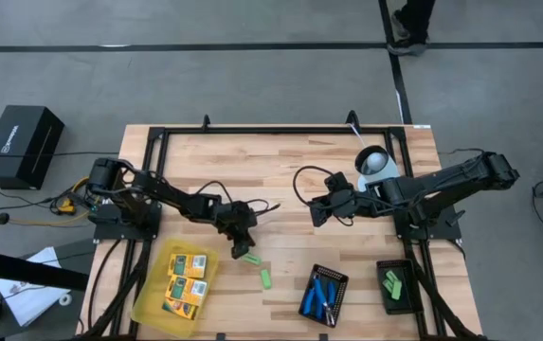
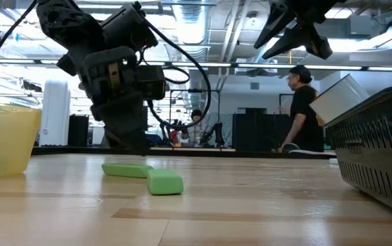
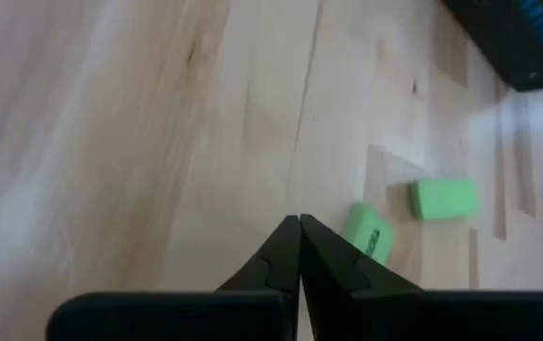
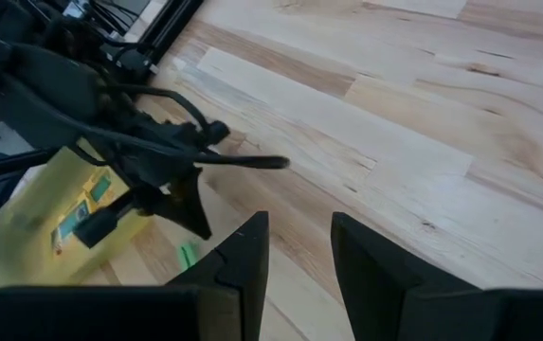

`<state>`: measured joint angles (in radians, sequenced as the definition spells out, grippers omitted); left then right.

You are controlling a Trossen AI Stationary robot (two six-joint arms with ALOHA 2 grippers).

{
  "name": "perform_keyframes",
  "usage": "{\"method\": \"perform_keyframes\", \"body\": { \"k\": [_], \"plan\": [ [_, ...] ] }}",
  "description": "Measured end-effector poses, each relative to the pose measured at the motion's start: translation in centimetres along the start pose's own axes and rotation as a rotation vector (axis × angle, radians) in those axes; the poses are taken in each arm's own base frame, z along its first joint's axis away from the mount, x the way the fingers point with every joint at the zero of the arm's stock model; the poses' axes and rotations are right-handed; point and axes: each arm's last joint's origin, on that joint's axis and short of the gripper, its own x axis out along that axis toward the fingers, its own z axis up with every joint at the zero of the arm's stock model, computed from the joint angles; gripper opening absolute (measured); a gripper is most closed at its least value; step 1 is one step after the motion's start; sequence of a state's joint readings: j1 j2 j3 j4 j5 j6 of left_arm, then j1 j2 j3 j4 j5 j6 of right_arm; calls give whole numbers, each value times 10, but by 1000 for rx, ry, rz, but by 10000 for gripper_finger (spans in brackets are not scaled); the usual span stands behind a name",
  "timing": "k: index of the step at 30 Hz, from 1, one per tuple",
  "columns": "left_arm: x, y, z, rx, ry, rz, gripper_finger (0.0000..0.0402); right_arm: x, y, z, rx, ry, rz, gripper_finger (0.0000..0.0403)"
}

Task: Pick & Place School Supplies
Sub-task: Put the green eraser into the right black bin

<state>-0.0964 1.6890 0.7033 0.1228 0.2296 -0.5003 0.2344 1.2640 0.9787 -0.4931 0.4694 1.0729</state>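
A: You've got a pale wood table (image 1: 280, 180) on a grey floor, a person walking in the room behind.

B: At nine o'clock?

A: Your yellow tray (image 1: 148, 303) holds the yellow-orange packs (image 1: 186, 281). The left gripper (image 1: 243, 250) is pinched shut, empty, low beside two green blocks (image 2: 148, 176), likely lining up a pick.

B: And at three o'clock?

A: Your right gripper (image 4: 298, 248) waits with fingers parted, holding nothing, above bare wood.
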Motion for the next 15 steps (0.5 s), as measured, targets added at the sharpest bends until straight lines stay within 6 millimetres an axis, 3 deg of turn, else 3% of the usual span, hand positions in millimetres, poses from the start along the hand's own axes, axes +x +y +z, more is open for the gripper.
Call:
{"method": "perform_keyframes", "body": {
  "k": [15],
  "plan": [
    [6, -12, -7, 34, 32, -51, 0, 0, 1, 0, 4, -4, 9, 108]
  ]
}}
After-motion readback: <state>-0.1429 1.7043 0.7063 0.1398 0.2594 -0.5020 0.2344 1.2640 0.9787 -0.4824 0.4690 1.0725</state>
